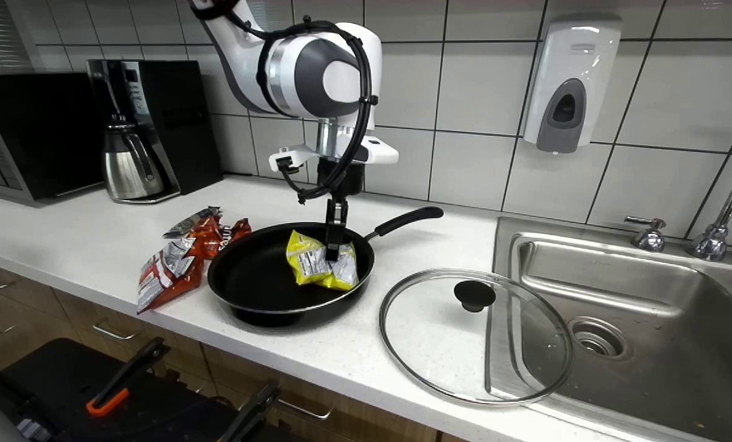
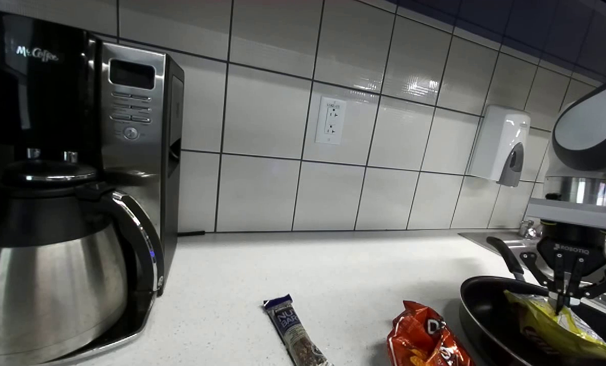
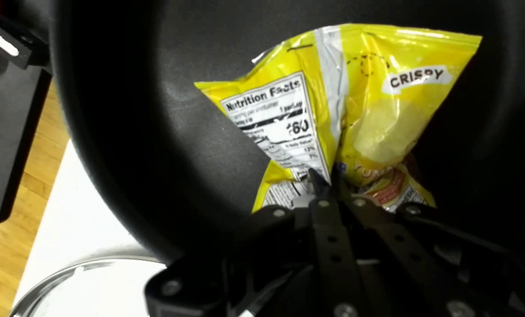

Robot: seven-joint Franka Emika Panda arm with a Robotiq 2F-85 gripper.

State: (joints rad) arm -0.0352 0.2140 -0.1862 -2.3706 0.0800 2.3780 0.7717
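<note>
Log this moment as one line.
black two-finger gripper: closed, pinching shiny yellow snack bag; bag position: inside round black frying pan; beside pan: round clear glass lid

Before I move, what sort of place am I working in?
Most likely a kitchen, perhaps a shared workplace one: there's a rectangular stainless-steel sink, a boxy black-and-silver coffee maker, and a white-and-grey plastic dispenser, probably for soap, mounted on the white tiled wall.

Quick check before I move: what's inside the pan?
The pan holds a yellow bag, pinched in the gripper. The gripper hides part of the bag, and whatever lies beneath the bag can't be seen.
</note>
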